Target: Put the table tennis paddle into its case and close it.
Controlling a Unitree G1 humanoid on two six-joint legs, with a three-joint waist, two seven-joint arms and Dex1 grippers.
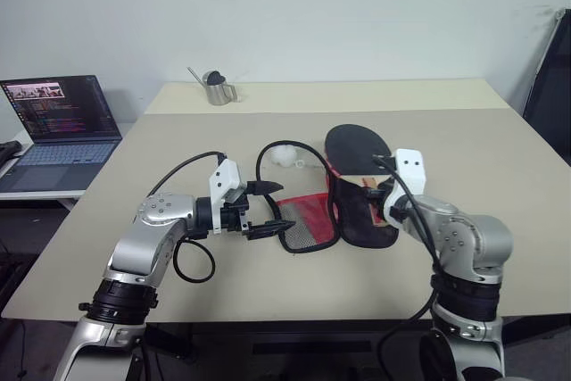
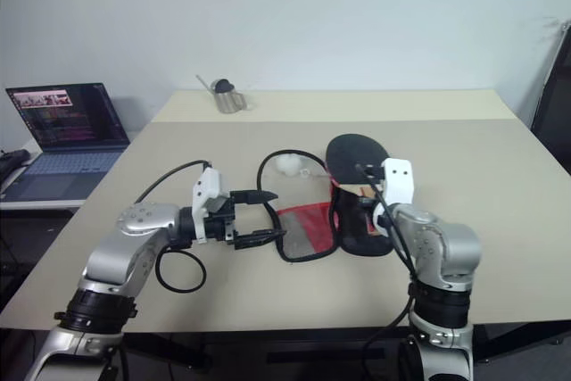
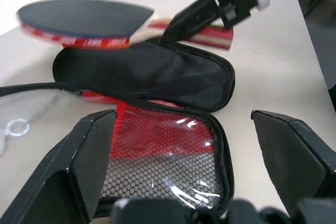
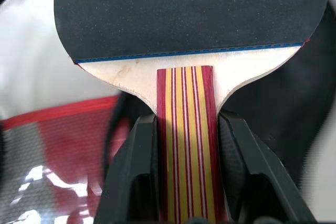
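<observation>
Now my right fingers (image 4: 186, 182) clamp the striped wooden handle of the table tennis paddle (image 4: 189, 11), holding it just above the unzipped case (image 1: 343, 216) on the table (image 1: 464, 149). Beside it, my left fingers (image 1: 272, 210) spread wide, empty, at the mesh pocket's edge.

The table tennis paddle (image 4: 189, 19) has its blade cut off by the frame edge, and the case (image 4: 47, 156) beneath is blurred.

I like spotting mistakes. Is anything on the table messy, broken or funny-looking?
Nothing is spilled or broken. The case just lies unzipped and flopped open, on purpose. The right gripper holds the table tennis paddle by its handle above it.
</observation>
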